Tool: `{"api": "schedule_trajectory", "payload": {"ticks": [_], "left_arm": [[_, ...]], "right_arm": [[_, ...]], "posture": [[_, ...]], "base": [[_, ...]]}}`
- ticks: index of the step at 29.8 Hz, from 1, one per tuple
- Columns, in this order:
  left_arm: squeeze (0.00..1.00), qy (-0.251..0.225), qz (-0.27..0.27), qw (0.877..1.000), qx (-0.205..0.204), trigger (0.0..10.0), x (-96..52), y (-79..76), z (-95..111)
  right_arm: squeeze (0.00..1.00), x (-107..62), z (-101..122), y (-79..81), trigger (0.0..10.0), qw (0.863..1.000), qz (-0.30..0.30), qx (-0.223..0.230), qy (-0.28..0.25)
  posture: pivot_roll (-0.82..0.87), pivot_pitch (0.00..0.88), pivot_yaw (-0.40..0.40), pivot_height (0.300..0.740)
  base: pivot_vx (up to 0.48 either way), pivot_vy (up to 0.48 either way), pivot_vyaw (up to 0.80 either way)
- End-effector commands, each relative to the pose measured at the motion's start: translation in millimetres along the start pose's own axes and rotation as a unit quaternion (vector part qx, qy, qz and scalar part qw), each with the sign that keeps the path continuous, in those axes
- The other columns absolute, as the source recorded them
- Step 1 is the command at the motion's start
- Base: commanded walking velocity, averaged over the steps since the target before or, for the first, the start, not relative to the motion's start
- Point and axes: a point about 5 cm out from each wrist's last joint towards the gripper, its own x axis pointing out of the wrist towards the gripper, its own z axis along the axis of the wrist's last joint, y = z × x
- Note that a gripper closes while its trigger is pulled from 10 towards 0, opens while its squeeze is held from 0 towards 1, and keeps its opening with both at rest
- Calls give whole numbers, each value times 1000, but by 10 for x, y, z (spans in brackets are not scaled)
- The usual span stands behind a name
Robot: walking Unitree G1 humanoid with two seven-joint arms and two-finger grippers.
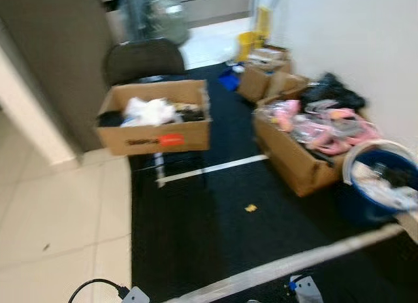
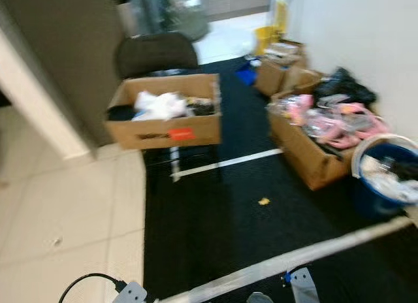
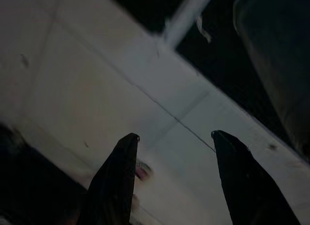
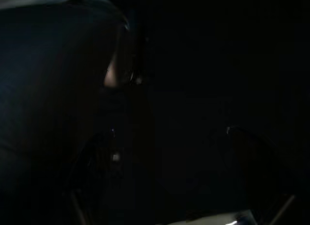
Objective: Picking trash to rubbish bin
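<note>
A small yellow scrap of trash [image 1: 251,207] lies on the black carpet [image 1: 196,231], a little ahead of me. To its right, against the wall, stands a blue rubbish bin [image 1: 366,208] with a white liner and rubbish inside. My left gripper [image 3: 174,135] hangs open over the pale tile floor [image 3: 97,89] with nothing between its fingers. The right wrist view is very dark. In it the right gripper [image 4: 169,130] shows faintly, its two fingers apart and nothing between them.
A cardboard box [image 1: 155,136] of white and dark items stands ahead on the left, with a dark chair [image 1: 144,58] behind it. A box of pink items [image 1: 297,160] and more boxes [image 1: 264,78] line the right wall. White tape strips [image 1: 215,167] cross the carpet.
</note>
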Motion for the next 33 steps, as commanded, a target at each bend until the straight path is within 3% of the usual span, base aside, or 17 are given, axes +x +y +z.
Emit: {"api": "schedule_trajectory", "payload": {"ticks": [1, 4, 10, 16, 33], "left_arm": [[0, 3, 0, 1000, 6, 10000, -1, 5, -14], [0, 2, 0, 1000, 6, 10000, -1, 5, -11], [0, 1, 1, 1000, 8, 10000, 0, 12, 2], [0, 1, 2, 1000, 10, 10000, 0, 15, 5], [0, 1, 1, 1000, 12, 10000, 0, 21, 7]], "right_arm": [[0, 9, -52, 61, 10000, 999, 4, 32, 4], [0, 11, -13, 67, 10000, 999, -1, 47, -3], [0, 18, 19, 108, 10000, 1000, 1, 9, 0], [0, 20, -43, 127, 10000, 1000, -1, 0, 10], [0, 20, 43, 118, 10000, 1000, -3, -14, 12]], "posture": [[-5, 77, 79, 740], [-5, 77, 79, 740], [-1, 69, 79, 740], [-1, 69, 79, 740], [-3, 67, 84, 740]], "base": [[0, 0, -769], [0, 0, -771], [0, 0, -774], [0, 0, -773], [0, 0, -769]]}}
